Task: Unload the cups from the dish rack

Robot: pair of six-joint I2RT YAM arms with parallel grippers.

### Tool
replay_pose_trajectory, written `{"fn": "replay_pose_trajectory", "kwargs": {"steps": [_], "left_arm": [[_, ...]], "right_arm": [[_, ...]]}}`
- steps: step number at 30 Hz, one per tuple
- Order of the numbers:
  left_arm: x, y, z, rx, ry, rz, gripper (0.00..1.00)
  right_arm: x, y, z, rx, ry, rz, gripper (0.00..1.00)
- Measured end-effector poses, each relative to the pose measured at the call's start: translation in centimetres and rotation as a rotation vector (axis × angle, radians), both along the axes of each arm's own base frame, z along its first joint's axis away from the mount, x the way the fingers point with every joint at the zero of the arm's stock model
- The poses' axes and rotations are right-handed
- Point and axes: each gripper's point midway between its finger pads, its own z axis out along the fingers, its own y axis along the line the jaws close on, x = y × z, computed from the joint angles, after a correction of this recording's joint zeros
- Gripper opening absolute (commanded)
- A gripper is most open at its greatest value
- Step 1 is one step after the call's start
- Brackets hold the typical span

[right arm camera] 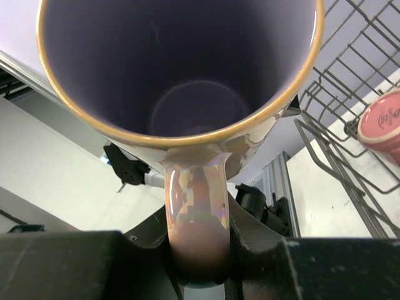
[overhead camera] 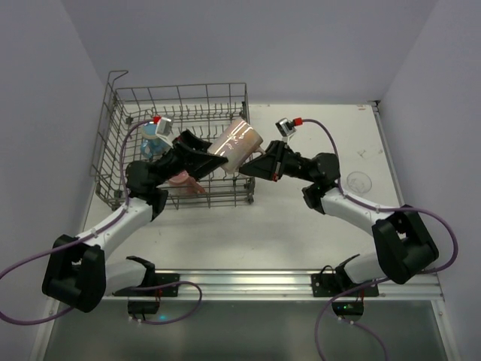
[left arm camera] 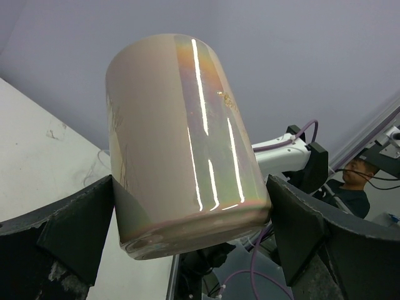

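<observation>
A pale pink-cream mug (overhead camera: 234,143) hangs tilted in the air above the dish rack's (overhead camera: 180,98) right end. My right gripper (overhead camera: 248,167) is shut on the mug's handle (right arm camera: 197,212), with the mug's open mouth (right arm camera: 181,62) facing its camera. My left gripper (overhead camera: 214,156) stands open, its fingers (left arm camera: 81,231) flanking the mug's base (left arm camera: 181,144) close to the walls. A reddish-pink cup (overhead camera: 180,179) and a bluish cup (overhead camera: 154,139) remain inside the rack; the reddish-pink cup (right arm camera: 384,119) also shows in the right wrist view. A clear glass tumbler (overhead camera: 359,180) sits on the table at the right.
The wire rack fills the left back of the white table (overhead camera: 248,233), its right wall (right arm camera: 350,156) close to the mug. Both arms meet over the table's middle. Walls enclose the table at the back and sides.
</observation>
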Motion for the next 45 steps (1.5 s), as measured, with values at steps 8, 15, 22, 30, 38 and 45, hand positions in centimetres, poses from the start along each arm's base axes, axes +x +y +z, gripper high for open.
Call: {"fn": "replay_pose_trajectory", "kwargs": {"steps": [8,15,22,30,38,45], "left_arm": [[0.7,0.1,1.7,-0.001,-0.005,0.013,1.00],[1.2,0.1,1.6,0.006,0.019,0.026,1.00],[2.1,0.1,0.8,0.025,0.048,0.051,1.00],[2.5,0.0,0.1,0.040,0.079,0.056,0.46],[2.7,-0.1,0.0,0.056,0.090,0.063,0.00],[2.6,-0.3,-0.2,0.101,0.096,0.047,0.00]], "right_arm": [[0.2,0.6,1.1,0.014,-0.028,-0.010,0.00],[0.1,2.0,0.9,-0.024,-0.052,-0.015,0.00],[0.4,3.3,0.2,-0.072,-0.027,-0.030,0.00],[0.6,3.8,-0.6,-0.099,-0.016,-0.032,0.00],[0.6,3.7,-0.7,-0.100,-0.014,-0.034,0.00],[0.5,3.6,-0.9,-0.129,-0.009,-0.038,0.19]]}}
